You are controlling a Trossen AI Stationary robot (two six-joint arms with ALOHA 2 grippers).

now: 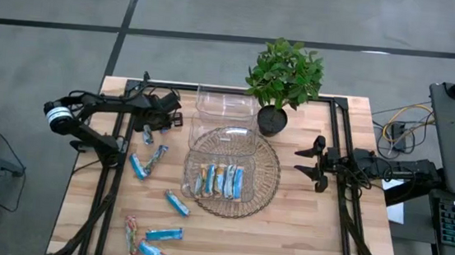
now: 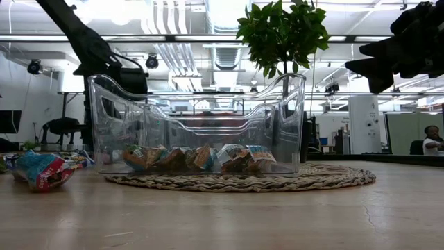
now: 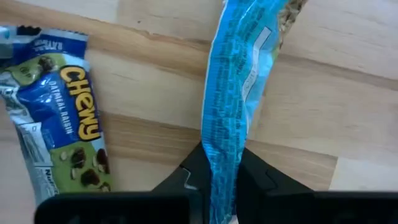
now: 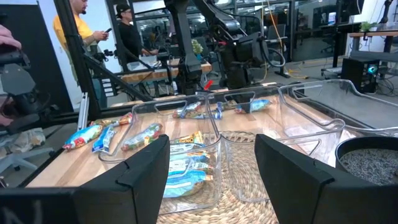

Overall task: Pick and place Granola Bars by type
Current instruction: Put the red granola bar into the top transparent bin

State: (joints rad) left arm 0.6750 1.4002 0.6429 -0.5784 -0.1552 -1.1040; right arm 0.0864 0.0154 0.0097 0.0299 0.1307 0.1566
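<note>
Left gripper (image 3: pixel 221 186) pinches a blue granola bar (image 3: pixel 239 93) by one end, fingers tight on the foil. The bar's far end is cut off at the frame edge in the left wrist view, and whether it is lifted off the tabletop (image 1: pixel 301 233) can't be told. In the high view this gripper (image 1: pixel 148 133) sits near the tabletop's left rear, its fingertips hidden under the wrist. Just beside it lies a "Chewy" bar (image 3: pixel 59 118), partly cut off.

About 5 bars (image 1: pixel 221 180) lie side by side in a clear bin (image 1: pixel 196 154) on the round woven mat (image 1: pixel 265 193); labels too small to read. A second clear bin (image 1: pixel 226 104) stands behind. Loose bars (image 1: pixel 148 162) are scattered left of the mat, more (image 1: pixel 151 241) near the front left edge.

Right gripper (image 1: pixel 317 162) hangs partly open, right of the mat, holding nothing. The potted plant (image 1: pixel 284 79) stands near the rear edge. Front right tabletop is open.

2 people (image 4: pixel 102 37) show in the room behind, partly hidden by the frame.
</note>
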